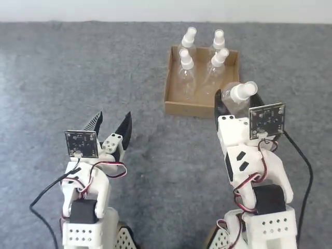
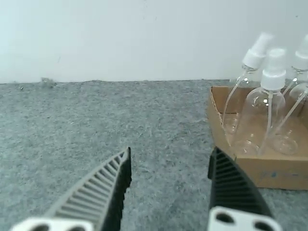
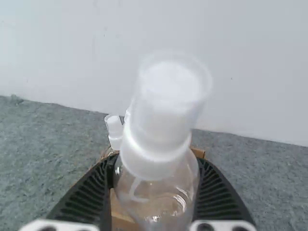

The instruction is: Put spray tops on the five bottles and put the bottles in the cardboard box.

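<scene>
Several clear bottles with white spray tops [image 1: 188, 72] stand inside the cardboard box [image 1: 190, 108] at the back of the grey mat. My right gripper [image 1: 236, 106] is shut on another clear bottle [image 1: 234, 97] with a white spray top [image 1: 244, 91], held just in front of the box's near right corner. In the right wrist view the held bottle [image 3: 156, 192] sits between the black fingers [image 3: 84, 192]. My left gripper [image 1: 110, 124] is open with nothing in it, at the front left, well away from the box. The left wrist view shows the box [image 2: 269, 168] and its bottles [image 2: 262, 113].
The grey mat [image 1: 78, 78] spreads bare to the left of the box and between the two arms. A pale wall [image 2: 144, 38] rises behind the mat's far edge.
</scene>
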